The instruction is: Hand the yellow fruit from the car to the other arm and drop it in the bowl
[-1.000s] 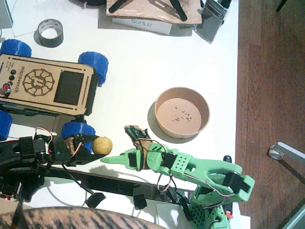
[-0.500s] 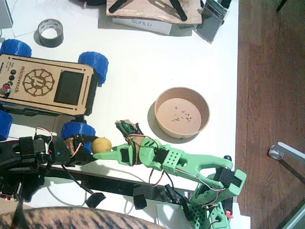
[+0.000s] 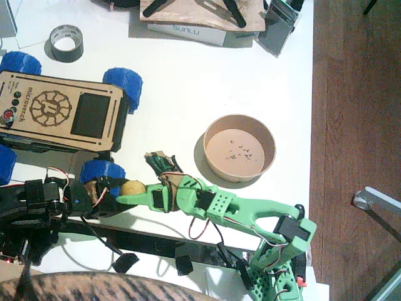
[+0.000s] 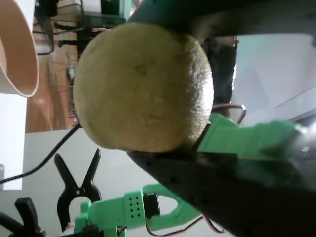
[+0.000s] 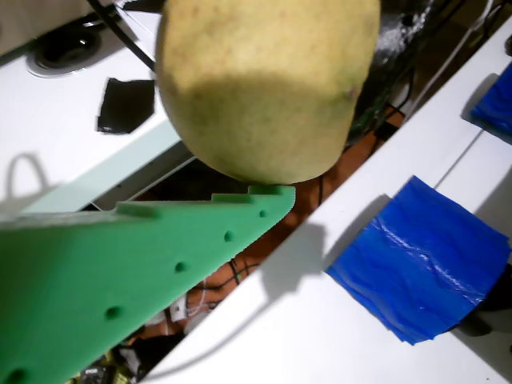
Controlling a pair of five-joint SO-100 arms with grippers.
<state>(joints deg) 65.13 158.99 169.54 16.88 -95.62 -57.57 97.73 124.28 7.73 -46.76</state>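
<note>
Your left gripper (image 3: 122, 191) is clamped on the lemon (image 3: 131, 188); right gripper (image 3: 135, 195) jaws apart, green finger (image 5: 160, 264) touching it.

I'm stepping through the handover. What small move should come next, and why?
Probably the green gripper should close on the lemon. Its lower finger already touches the fruit's underside, while the black gripper holds it, so the black one shouldn't release yet.
</note>
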